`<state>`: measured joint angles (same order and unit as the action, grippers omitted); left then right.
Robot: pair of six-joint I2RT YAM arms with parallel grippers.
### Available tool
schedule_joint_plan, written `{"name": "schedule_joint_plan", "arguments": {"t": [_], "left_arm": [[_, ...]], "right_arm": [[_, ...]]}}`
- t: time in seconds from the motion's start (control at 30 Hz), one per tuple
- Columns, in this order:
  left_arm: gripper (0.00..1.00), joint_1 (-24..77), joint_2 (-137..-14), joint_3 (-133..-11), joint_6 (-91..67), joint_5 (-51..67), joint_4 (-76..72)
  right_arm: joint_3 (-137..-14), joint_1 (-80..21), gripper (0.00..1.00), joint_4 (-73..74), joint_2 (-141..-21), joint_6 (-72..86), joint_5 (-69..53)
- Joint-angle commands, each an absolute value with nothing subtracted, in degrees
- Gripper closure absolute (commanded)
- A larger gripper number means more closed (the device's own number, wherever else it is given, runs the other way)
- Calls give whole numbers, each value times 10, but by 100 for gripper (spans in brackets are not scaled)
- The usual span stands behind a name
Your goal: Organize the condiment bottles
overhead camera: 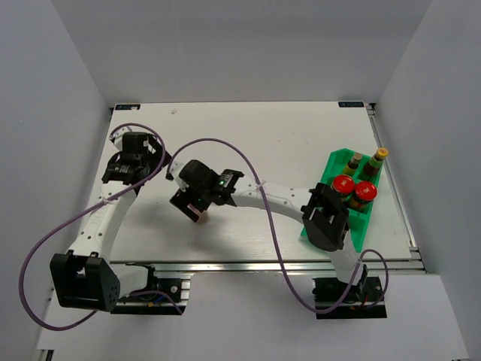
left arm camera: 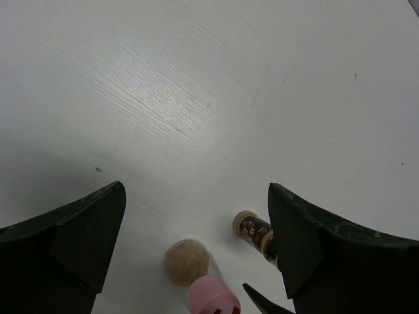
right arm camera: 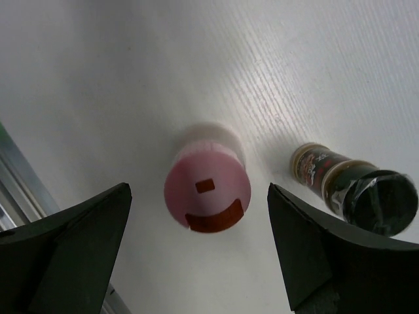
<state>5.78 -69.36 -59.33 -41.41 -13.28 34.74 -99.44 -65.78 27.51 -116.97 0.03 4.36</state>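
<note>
**Fingers of the right gripper spread wide above the pink-capped jar**

Your right wrist camera shows its two dark fingers standing as far apart as they go, gripping nothing. Between them and below, one pink-capped jar stands upright on the white table. Its long axis is vertical and its cap faces the lens. Just beside it, not touching, one dark-capped shaker also stands upright, cap up, next to the finger on the frame's right side.

Your left wrist camera shows the left gripper equally wide and empty. The same two containers sit low in the frame between its fingers, caps towards the lens. The shaker's cap end is hidden behind one finger.

From the top camera, count four more in the green bin near the table's right edge. Two red-lidded jars stand side by side. Behind them are one tan-capped brown bottle and one yellow-capped green bottle. All four stand upright, caps up. Your right arm reaches across to mid-table.
</note>
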Motion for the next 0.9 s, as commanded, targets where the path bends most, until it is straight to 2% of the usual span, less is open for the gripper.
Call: {"name": "schedule_joint_plan", "arguments": {"t": [0.0,0.03,0.13,0.17,0.23,0.27,0.37,0.5,0.63,0.87], "left_arm": [[2,57,-674,-596,-416,-146,350],[2,57,-674,-596,-416,-148,349],[2,57,-674,-595,-415,-148,348],[2,57,-674,-596,-413,-148,346],[2,57,-674,-595,-412,-146,344],[2,57,-673,-595,-411,-146,342],[2,57,-673,-592,-409,-145,337],[2,57,-674,-592,-407,-140,331],[2,57,-676,-580,-383,-102,288],[2,57,-705,-579,-359,-39,232]], "right_arm": [[-1043,-660,11,267,-1191,18,86],[-1049,-660,12,275,-1197,20,84],[-1066,-660,23,288,-1208,29,81],[-1065,-660,32,289,-1207,31,80],[-1054,-660,42,290,-1200,39,81],[-1049,-661,51,287,-1191,40,80],[-1030,-661,60,279,-1170,47,69],[-1019,-661,66,287,-1132,49,48],[-935,-658,67,281,-1050,59,36],[-725,-602,69,354,-803,188,133]]}}
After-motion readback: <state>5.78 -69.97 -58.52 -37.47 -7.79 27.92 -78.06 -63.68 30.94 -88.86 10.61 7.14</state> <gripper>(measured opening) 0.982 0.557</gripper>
